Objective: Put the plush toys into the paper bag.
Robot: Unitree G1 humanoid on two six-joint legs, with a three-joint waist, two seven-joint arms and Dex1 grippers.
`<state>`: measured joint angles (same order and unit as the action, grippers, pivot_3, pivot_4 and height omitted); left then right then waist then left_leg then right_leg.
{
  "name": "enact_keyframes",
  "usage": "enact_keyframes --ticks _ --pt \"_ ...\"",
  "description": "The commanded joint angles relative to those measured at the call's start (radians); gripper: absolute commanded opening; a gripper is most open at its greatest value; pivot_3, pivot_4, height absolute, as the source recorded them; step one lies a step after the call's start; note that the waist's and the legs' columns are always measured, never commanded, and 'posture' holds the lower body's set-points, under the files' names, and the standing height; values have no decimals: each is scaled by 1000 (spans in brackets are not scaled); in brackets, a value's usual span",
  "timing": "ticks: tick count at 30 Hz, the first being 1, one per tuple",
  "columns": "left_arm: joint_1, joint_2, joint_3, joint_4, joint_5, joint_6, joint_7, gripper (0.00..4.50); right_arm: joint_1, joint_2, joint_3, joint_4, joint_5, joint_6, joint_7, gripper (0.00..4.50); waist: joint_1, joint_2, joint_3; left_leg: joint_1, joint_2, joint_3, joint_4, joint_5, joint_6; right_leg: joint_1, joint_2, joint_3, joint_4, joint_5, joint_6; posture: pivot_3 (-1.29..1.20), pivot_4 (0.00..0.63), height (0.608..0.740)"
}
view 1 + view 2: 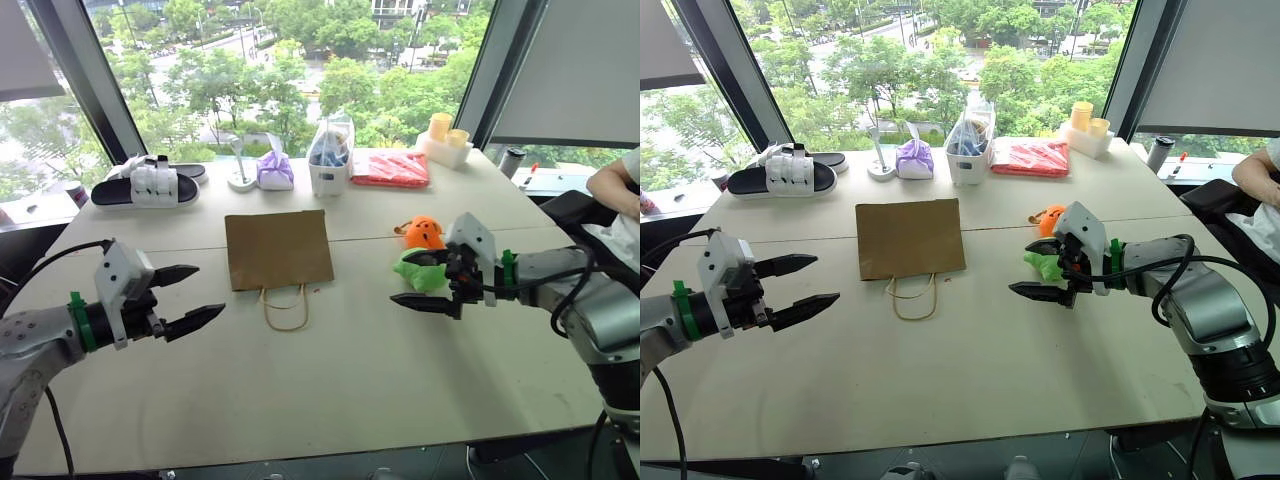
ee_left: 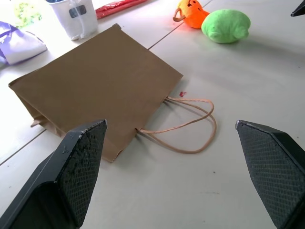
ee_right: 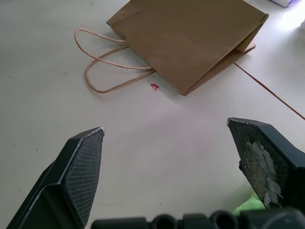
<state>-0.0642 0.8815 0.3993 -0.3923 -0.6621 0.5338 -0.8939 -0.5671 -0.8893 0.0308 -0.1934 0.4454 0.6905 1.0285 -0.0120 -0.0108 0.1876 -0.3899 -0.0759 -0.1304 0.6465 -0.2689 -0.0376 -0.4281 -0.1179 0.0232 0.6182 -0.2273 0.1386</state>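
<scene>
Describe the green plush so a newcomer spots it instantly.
Start at the flat brown paper bag mid-table, then look toward the right gripper. The green plush lies just behind its fingers, beside the orange plush. It is plain bright green; its neighbour has dark face marks.

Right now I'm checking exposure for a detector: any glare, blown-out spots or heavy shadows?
Left eye view: bright daylight from the windows, table evenly lit, soft shadows only. Left wrist view: the purple pouch looks washed out. Right wrist view: the corner beyond the paper bag is blown out.
</scene>
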Motion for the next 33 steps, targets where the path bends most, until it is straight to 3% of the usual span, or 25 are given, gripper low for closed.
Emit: enact_keyframes --ticks 1,27,33 --pt "-9 -2 13 -13 8 -28 0 4432 -19 2 -30 -22 8 -4 -6 4500 0 0 0 0 0 0 0 0 0 0 0 0 0 0 0 0 150 740" --pt "-39 -14 -32 -34 7 -11 16 4432 -8 15 -35 -38 21 20 -44 4500 0 0 0 0 0 0 0 0 0 0 0 0 0 0 0 0 150 740" --pt "-108 -27 -108 13 132 -118 33 4432 8 25 -39 -57 27 26 -65 4500 1 0 0 0 0 0 0 0 0 0 0 0 0 0 0 0 150 740"
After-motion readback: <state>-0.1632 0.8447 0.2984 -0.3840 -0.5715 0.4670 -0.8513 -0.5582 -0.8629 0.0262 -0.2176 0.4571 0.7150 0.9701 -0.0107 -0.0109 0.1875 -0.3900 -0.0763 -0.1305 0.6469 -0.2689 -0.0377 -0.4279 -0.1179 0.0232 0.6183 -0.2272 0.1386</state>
